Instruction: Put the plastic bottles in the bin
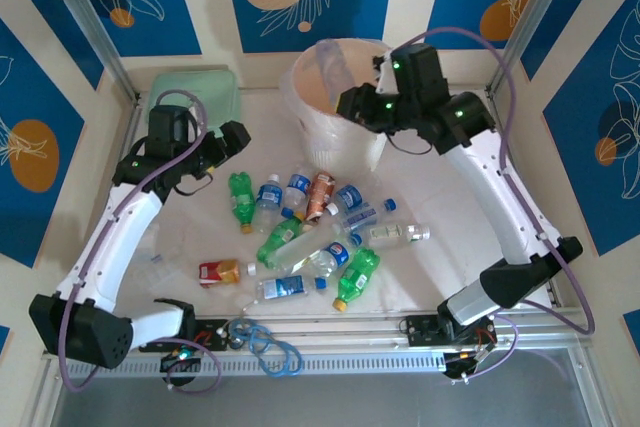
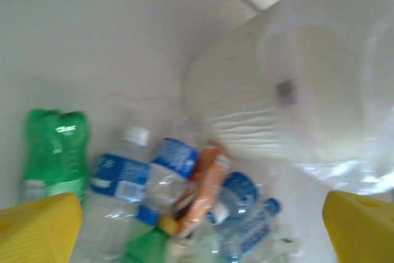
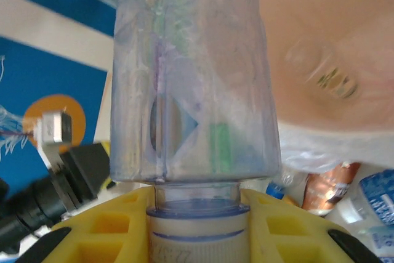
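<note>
Plastic bottles (image 1: 310, 237): roughly a dozen lie in a loose heap on the table at centre frame in the top view, some overlapping. One can be made out inside the bin.
Bin (image 1: 335, 147): round, whitish, peach inside. It stands upright at upper centre, just beyond the heap.
Green case (image 1: 195, 92): upper left, apart from the heap and not part of the job.
Right gripper (image 1: 352, 102): at the bin's right rim. In its wrist view the yellow fingers (image 3: 104, 232) are clamped on the neck of a clear bottle (image 3: 194, 78), with the bin's peach inside at upper right.
Left gripper (image 1: 235, 137): upper left of the heap, fingers wide apart and holding nothing. Its wrist view looks down on a green bottle (image 2: 55, 152) at lower left.
Step in hand: likely dropping the clear bottle into the bin.
Doing it well: bring the whole bottle inside the rim line before letting go. Part the fingers fully so the neck does not snag. Keep the wrist off the bin wall, since a nudge could shift or tip it.
</note>
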Action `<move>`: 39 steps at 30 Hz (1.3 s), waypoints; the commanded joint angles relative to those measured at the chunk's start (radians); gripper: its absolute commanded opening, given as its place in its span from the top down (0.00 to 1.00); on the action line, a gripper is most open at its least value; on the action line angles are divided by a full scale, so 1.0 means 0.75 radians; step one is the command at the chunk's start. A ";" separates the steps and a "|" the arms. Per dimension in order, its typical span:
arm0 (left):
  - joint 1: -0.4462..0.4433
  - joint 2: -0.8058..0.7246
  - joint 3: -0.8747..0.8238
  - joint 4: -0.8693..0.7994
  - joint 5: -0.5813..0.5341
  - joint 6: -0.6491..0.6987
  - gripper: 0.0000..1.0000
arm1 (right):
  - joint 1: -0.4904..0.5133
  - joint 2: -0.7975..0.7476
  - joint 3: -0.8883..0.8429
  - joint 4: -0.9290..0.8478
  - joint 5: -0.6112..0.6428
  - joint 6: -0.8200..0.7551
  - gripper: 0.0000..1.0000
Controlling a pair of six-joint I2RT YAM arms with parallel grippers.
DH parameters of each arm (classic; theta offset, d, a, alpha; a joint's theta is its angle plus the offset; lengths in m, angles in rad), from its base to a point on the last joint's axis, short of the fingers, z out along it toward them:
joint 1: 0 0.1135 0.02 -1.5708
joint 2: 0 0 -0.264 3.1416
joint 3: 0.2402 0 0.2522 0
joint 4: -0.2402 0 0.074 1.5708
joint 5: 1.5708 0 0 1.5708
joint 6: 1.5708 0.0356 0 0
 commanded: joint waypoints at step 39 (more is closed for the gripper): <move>-0.006 0.381 -0.289 0.068 -0.089 0.113 0.19 | 0.550 -0.114 -0.228 -0.034 0.329 -0.172 0.41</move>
